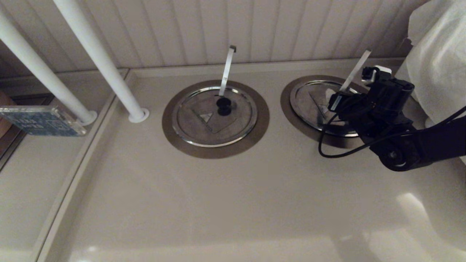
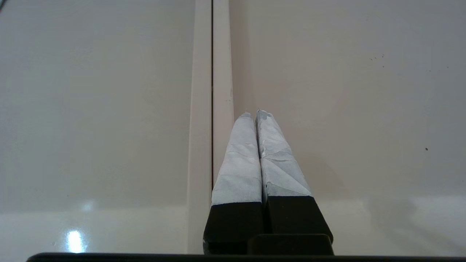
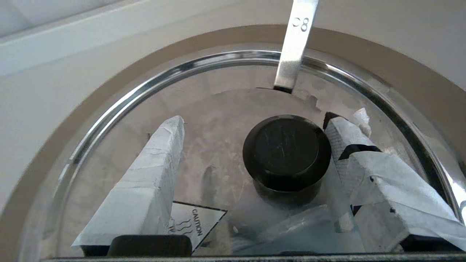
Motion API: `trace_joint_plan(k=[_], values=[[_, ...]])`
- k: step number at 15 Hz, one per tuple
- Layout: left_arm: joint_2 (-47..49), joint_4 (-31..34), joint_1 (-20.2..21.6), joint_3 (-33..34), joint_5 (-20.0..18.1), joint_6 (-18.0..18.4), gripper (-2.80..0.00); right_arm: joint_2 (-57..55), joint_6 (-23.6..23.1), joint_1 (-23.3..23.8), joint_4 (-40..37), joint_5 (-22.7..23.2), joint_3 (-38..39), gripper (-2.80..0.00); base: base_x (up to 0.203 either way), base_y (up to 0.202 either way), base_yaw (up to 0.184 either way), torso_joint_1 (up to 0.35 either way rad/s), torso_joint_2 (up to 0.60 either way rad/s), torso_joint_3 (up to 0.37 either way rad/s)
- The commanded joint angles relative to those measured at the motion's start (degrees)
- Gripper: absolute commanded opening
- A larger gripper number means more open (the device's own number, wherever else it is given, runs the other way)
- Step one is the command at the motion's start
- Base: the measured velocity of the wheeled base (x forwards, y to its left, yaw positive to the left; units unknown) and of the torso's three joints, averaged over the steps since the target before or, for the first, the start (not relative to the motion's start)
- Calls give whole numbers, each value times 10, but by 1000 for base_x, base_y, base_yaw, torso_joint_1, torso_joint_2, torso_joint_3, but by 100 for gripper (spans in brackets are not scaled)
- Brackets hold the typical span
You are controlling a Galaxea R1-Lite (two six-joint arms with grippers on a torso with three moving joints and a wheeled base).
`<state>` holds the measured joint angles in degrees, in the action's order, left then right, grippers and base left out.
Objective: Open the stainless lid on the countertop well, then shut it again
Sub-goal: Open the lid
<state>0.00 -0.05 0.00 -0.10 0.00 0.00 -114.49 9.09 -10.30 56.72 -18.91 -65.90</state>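
Note:
The stainless lid (image 1: 313, 100) lies flat in the countertop well, inside its brushed-steel collar (image 1: 287, 105), at the right rear of the beige counter. Its slanting strip (image 1: 355, 71) leans up and to the right. My right gripper (image 1: 336, 102) hovers over the lid and hides the knob in the head view. In the right wrist view the gripper (image 3: 255, 120) is open. The black knob (image 3: 287, 151) stands between the taped fingers, close against one finger (image 3: 349, 134) and well apart from the other (image 3: 153, 174). The strip (image 3: 295, 47) and collar (image 3: 364, 54) lie beyond. My left gripper (image 2: 255, 112) is shut and empty over a counter seam.
A second identical lid (image 1: 214, 116) with an upright strip (image 1: 227, 69) sits in its own ring at the centre rear. Two white poles (image 1: 98, 62) slant up at the left, beside a blue card (image 1: 40, 120). White cloth (image 1: 437, 54) hangs at the right.

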Motion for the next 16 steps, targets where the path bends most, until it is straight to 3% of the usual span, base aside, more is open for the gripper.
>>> trace_joint_plan(k=[1, 16], values=[[0, 0, 0, 0, 0, 1, -280, 12, 0, -6, 3, -2, 5, 0, 0, 0, 0, 0, 0, 0], [0, 0, 0, 0, 0, 0, -280, 35, -5, -45, 17, -8, 24, 0, 0, 0, 0, 0, 0, 0]])
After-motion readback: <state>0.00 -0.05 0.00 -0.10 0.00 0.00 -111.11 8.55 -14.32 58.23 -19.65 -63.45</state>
